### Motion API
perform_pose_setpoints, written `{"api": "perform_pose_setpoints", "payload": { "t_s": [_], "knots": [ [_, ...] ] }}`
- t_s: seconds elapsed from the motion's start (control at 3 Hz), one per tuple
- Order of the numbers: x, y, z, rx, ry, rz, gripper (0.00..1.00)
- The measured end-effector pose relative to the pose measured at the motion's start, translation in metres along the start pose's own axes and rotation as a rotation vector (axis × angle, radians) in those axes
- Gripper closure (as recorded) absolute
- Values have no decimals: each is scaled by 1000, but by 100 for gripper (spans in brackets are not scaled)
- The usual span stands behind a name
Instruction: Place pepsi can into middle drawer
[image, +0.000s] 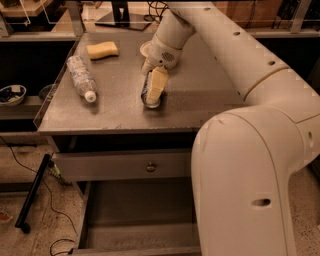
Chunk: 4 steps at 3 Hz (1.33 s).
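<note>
The pepsi can (148, 98) lies on its side on the grey counter top (115, 112), its silver end facing me. My gripper (152, 86) comes down on it from behind. One cream finger (157, 84) lies flat against the can's right side and the other is hidden behind the can. The gripper is still wide open but starting to close on the can, which still rests on the counter. The middle drawer (140, 212) stands pulled open below, its flat grey floor bare.
A clear crinkled plastic bottle (80, 77) lies left of the can, and a yellow sponge (102, 50) sits behind it. A closed drawer front with a round knob (151, 166) is above the open drawer. My arm's white body (245, 165) fills the right side. A bowl (11, 94) sits on a shelf to the left.
</note>
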<state>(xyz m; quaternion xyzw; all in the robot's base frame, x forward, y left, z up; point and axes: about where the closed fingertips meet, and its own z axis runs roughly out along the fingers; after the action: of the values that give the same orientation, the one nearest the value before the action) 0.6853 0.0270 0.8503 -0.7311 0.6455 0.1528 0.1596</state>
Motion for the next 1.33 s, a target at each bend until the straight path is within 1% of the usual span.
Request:
{"api": "perform_pose_setpoints", "payload": {
  "t_s": [0.33, 0.67, 1.0, 1.33],
  "knots": [
    [0, 0, 0, 0, 0, 0, 42],
    [0, 0, 0, 0, 0, 0, 73],
    [0, 0, 0, 0, 0, 0, 96],
    [-3, -1, -4, 13, -11, 3, 100]
  ]
}}
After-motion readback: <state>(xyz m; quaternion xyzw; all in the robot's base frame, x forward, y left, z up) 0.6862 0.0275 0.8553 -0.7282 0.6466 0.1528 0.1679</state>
